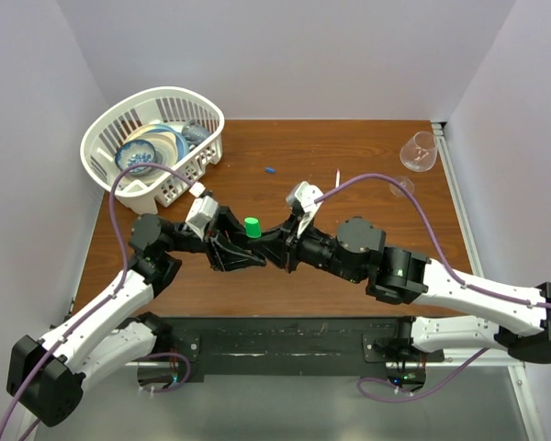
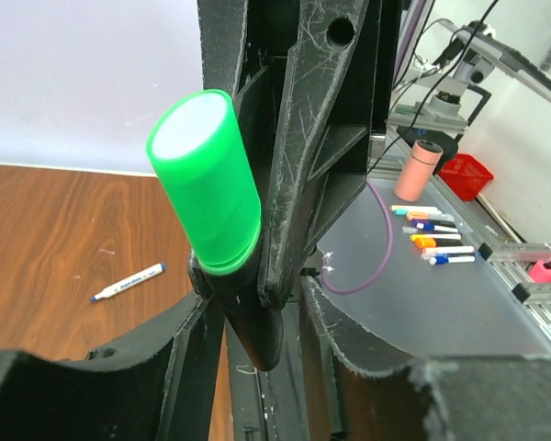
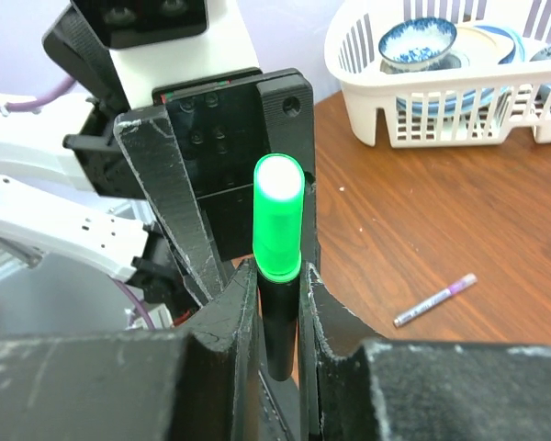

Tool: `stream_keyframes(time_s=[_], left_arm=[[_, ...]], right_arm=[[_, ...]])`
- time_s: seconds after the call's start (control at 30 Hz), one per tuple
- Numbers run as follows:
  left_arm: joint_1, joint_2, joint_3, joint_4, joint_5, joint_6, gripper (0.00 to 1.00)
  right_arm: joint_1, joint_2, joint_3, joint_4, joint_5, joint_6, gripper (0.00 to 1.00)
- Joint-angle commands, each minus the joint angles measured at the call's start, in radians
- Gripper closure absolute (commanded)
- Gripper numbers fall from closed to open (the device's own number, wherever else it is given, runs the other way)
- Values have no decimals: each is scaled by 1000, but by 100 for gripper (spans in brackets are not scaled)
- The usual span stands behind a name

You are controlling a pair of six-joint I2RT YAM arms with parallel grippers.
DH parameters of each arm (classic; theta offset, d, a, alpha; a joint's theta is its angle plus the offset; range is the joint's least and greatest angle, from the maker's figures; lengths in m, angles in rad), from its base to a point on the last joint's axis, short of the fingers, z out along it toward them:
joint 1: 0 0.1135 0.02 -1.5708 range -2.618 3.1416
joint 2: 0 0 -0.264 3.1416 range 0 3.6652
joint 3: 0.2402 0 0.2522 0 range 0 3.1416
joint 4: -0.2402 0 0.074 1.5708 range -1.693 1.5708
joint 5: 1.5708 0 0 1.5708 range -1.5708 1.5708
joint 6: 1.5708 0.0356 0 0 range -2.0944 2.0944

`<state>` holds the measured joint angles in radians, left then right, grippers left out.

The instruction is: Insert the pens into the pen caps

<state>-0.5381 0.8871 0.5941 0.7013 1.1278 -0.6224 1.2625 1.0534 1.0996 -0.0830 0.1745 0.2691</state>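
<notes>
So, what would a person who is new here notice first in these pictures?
The bright green cap on a black marker stands upright over the middle of the table, clamped in the right gripper, with the left gripper open beside it. Next comes the white basket of dishes at the far left corner.

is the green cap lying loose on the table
No, the green cap sits on the end of the black marker, which the right gripper clamps by its barrel.

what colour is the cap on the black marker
Bright green cap on the black marker; clearest in the right wrist view.
</notes>
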Motion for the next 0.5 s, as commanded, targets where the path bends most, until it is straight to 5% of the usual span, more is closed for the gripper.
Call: stream_keyframes(time_s=[0.0,0.33,0.43,0.47], left_arm=[[-3,1,1,130,-26,-45,58],[-3,13,-10,127,-52,-43,57],[-3,7,-13,124,-62,-36,72],[-3,7,-13,128,-63,-36,90]], right_arm=[[3,-26,51,78,30,27,100],[3,-52,57,86,53,12,100],[3,-55,49,86,46,18,100],[5,-52,48,86,42,21,100]])
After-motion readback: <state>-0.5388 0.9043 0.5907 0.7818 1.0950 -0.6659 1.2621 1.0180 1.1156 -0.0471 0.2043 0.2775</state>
